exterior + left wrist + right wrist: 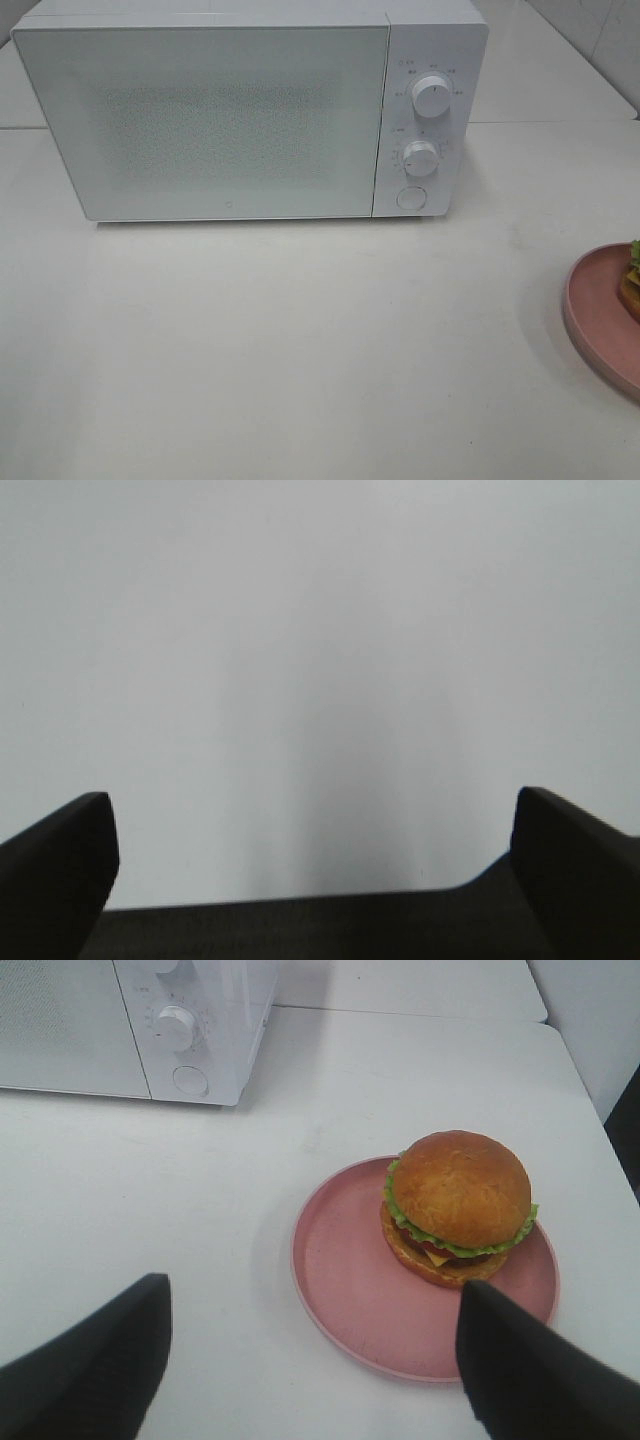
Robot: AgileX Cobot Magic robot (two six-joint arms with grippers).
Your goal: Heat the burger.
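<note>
The burger (pixel 457 1207) sat on a pink plate (pixel 340 1290) at the counter's (pixel 300 350) right edge, well apart from the shut microwave (pixel 230 120) at the far side. Both grippers' jaws stood wide and empty. It looked soft, stacked and easily squashed, so gripping the stiff plate rim seemed safer

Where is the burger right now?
The burger sits on a pink plate on the white table, at the far right edge of the high view, right of the closed microwave and nearer the front.
</note>
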